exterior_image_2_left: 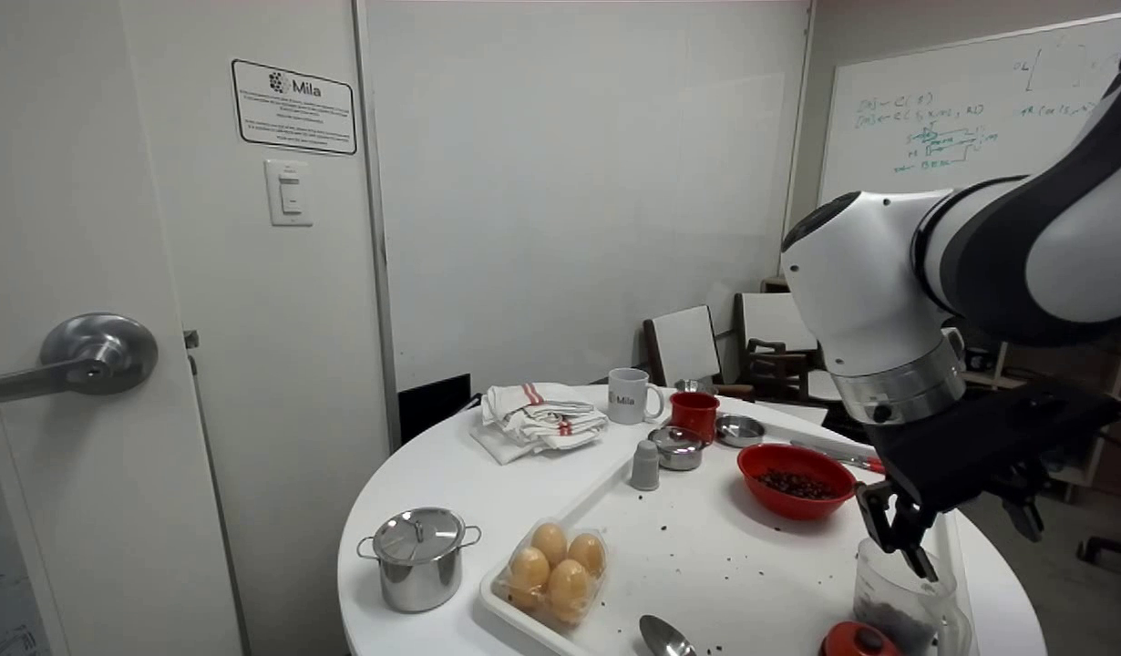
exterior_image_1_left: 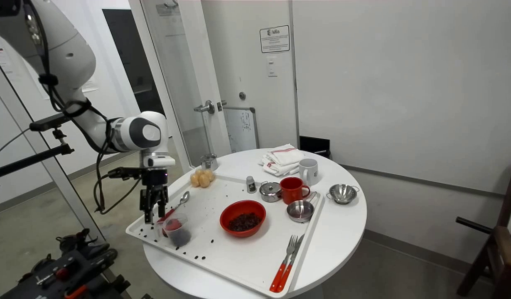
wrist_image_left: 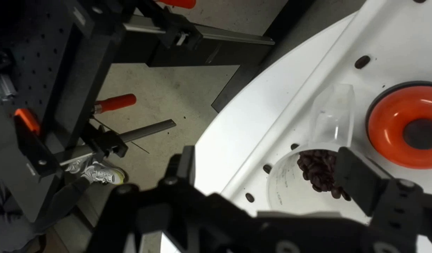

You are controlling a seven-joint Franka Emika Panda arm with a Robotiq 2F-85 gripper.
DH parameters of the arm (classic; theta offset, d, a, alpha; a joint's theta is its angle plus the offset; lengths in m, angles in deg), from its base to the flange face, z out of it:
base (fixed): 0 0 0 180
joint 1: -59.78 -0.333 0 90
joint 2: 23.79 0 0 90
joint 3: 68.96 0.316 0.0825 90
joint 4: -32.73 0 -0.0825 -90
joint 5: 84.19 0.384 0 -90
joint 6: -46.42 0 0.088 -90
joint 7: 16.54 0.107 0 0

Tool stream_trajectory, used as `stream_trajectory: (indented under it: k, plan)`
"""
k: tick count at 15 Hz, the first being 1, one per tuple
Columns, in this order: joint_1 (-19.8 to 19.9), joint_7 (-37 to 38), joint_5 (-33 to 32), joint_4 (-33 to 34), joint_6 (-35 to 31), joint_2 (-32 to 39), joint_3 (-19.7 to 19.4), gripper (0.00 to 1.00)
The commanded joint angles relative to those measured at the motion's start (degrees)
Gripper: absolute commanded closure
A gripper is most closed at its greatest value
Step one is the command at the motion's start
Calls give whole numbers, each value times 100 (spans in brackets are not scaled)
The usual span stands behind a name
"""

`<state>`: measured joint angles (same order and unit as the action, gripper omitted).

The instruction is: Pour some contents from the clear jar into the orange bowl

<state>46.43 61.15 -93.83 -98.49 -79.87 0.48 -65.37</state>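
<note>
One bent white arm, gripper pointing down near the clear jar, jaws spread apart

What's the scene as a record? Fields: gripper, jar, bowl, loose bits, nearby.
gripper: open, holding nothing, right by the clear jar; contact unclear
jar: upright on the tray, dark beans inside
bowl: orange bowl, on the tray, dark beans inside
loose bits: loose beans on the tray
nearby: spoon, red round object
</note>
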Motion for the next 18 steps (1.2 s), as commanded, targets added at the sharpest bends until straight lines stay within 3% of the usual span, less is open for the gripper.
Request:
stream_trajectory:
  k: [1, 4, 5, 18]
  plan:
    - [-175, 56, -87, -274, 404, -628, -33, 0]
    - [-235, 63, -324, -65, 862, -787, -10, 0]
    - [-131, 1, -116, -78, 592, -581, 27, 0]
    - [-128, 1, -120, -70, 623, -578, 32, 0]
